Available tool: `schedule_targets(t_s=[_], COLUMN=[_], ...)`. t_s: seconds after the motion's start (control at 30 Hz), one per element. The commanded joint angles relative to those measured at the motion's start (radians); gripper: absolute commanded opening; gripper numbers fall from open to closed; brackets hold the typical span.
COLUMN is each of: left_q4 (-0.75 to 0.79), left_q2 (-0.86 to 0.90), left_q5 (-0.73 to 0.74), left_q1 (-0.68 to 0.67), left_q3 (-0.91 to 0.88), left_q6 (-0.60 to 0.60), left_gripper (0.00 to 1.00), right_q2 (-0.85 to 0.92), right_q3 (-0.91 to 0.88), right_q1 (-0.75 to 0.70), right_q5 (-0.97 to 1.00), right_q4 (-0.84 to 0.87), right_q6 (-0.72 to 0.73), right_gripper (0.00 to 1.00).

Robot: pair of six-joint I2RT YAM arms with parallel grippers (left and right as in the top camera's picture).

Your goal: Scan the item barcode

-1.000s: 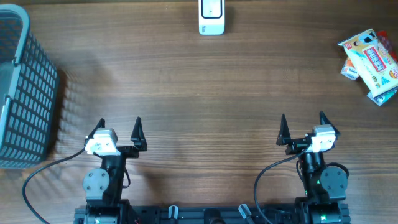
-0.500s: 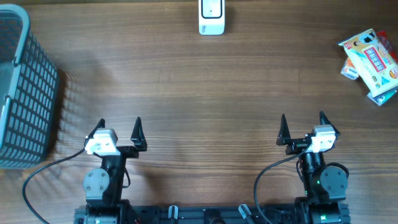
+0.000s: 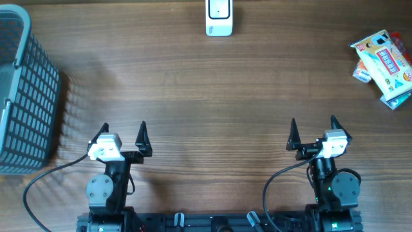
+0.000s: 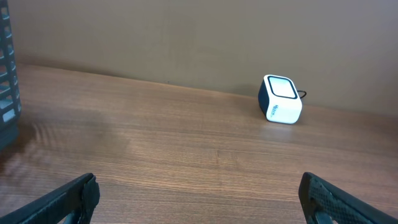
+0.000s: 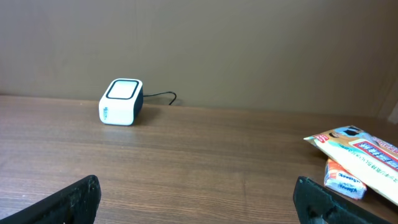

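Observation:
A white barcode scanner (image 3: pixel 219 17) with a dark window stands at the table's far edge, also seen in the left wrist view (image 4: pixel 281 99) and the right wrist view (image 5: pixel 121 94). Colourful snack packets (image 3: pixel 384 59) lie stacked at the far right, the items (image 5: pixel 359 158) showing at the right of the right wrist view. My left gripper (image 3: pixel 123 131) rests open near the front left, nothing between its fingers. Open as well, my right gripper (image 3: pixel 313 126) sits at the front right, well short of the packets.
A grey mesh basket (image 3: pixel 22 90) stands at the left edge of the table; its corner (image 4: pixel 6 68) shows in the left wrist view. A cable runs from the scanner's back. Bare wooden tabletop (image 3: pixel 212 96) lies between the grippers and the scanner.

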Motion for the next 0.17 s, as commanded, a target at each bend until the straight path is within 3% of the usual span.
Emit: schedule_targets(t_s=[0.0, 0.13], left_q4=[-0.003, -0.003], left_q2=[-0.009, -0.009], left_q5=[-0.016, -0.016], left_q1=[0.006, 0.006], left_q3=[-0.005, -0.005], left_q6=[-0.006, -0.006], left_gripper=[1.0, 1.0], right_q2=[-0.009, -0.009], right_q3=[-0.001, -0.001], right_q1=[0.005, 0.005], right_q5=[0.011, 0.01], right_q4=[0.007, 0.007], right_q6=[0.017, 0.017], right_gripper=[1.0, 1.0])
